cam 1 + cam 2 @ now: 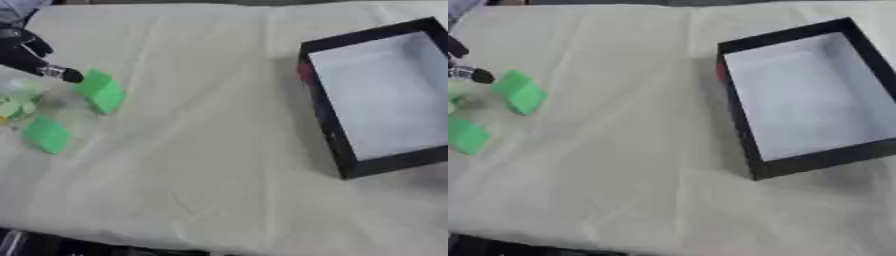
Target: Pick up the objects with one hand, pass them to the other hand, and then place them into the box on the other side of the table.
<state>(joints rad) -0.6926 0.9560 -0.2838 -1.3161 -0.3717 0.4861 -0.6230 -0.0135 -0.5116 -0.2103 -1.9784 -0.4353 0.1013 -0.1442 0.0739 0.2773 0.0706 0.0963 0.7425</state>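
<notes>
I have the left hand [35, 60] in the upper left of the frame, coming in from the left edge. Its dark fingers are stretched out toward the green things, and one fingertip [72, 76] sits right at the upper corner of the nearer green block [101, 92]; I cannot tell whether it actually touches. The hand has hold of nothing that I can see.

That green block lies tilted on the pale cloth [210, 150] that covers the tabletop, at the left side of the frame. A second green block [46, 135] lies below it and a little further left, apart from the first. Between them and the left edge I see a small pale green cluster [19, 102], too blurred for me to make out.

The box [385, 100] sits at the right side of the frame, well apart from the green blocks. It has black walls and a white floor, stands open at the top, and is turned slightly askew on the cloth. A small red patch [305, 72] shows on its left outer wall.

My right hand shows in neither view.
</notes>
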